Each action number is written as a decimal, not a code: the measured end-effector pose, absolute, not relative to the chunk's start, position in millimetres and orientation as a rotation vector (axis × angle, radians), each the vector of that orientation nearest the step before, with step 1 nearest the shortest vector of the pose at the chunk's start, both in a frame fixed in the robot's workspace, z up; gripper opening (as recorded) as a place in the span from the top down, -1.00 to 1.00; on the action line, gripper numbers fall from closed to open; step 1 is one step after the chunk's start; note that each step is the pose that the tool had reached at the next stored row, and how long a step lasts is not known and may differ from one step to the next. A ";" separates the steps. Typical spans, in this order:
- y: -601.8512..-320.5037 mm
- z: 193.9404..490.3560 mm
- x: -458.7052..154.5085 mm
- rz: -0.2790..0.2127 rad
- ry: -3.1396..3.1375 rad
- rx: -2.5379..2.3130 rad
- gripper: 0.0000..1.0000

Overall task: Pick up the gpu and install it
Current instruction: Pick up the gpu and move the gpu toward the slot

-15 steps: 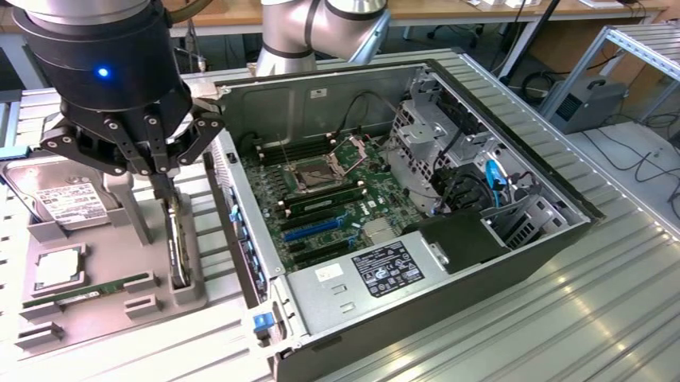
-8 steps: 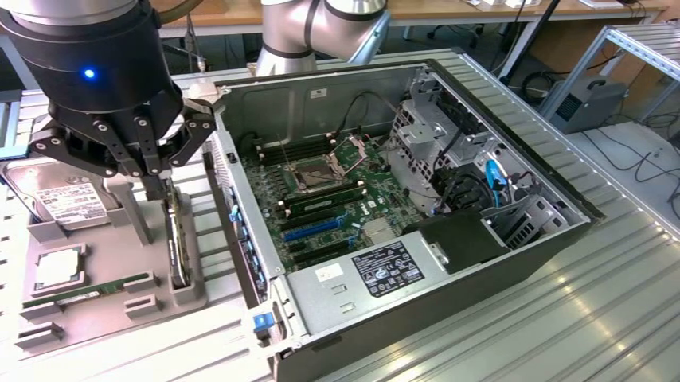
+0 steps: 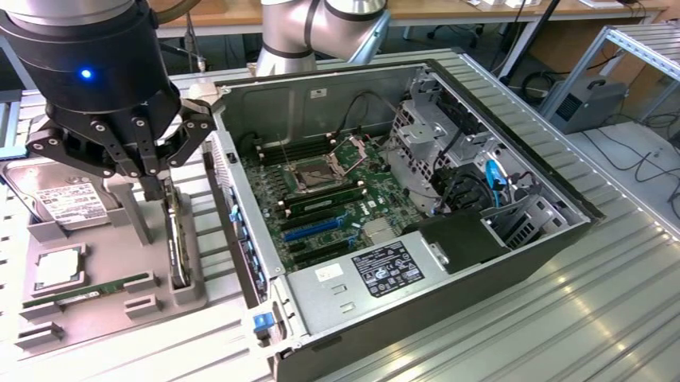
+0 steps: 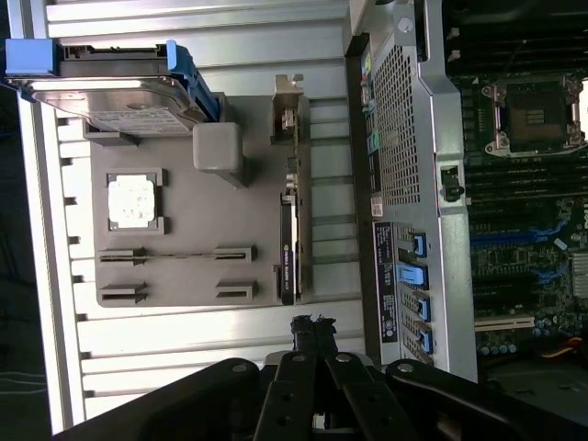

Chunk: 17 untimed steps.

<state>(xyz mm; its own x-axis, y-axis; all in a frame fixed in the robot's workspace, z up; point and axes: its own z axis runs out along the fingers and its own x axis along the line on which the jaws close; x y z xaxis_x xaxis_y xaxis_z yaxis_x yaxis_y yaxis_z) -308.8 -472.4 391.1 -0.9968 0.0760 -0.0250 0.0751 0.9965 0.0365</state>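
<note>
The gpu point(image 3: 178, 239) stands on its edge in a slot along the side of the grey holder tray point(image 3: 101, 298) nearest the computer case. In the wrist view the gpu point(image 4: 288, 230) appears as a thin dark card with its silver bracket at one end. My gripper point(image 3: 155, 189) hangs over the tray, close above the gpu's far end in the exterior view. Its fingertips point(image 4: 312, 327) are pressed together with nothing between them, and they sit just off the card's dark end, not touching it.
The open computer case point(image 3: 510, 255) lies at the exterior view's right, with the motherboard point(image 3: 330, 199) and blue slots point(image 3: 308, 231) exposed. On the tray are a hard drive point(image 4: 110, 96), a processor chip point(image 4: 135, 200), a RAM stick point(image 4: 175, 255) and a grey post point(image 4: 218, 152).
</note>
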 end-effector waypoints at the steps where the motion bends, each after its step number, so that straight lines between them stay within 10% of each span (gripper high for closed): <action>1: -472.4 391.1 -308.8 0.055 3.112 0.118 0.79; 8: -472.4 391.1 -308.8 0.056 3.112 0.118 0.77; 17: -472.4 391.1 -308.8 0.055 3.112 0.118 0.04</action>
<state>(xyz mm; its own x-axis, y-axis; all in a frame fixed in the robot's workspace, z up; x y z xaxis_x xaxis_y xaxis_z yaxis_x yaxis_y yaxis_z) -308.8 -472.4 391.1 -0.9968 0.0760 -0.0251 0.0751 0.9965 0.0365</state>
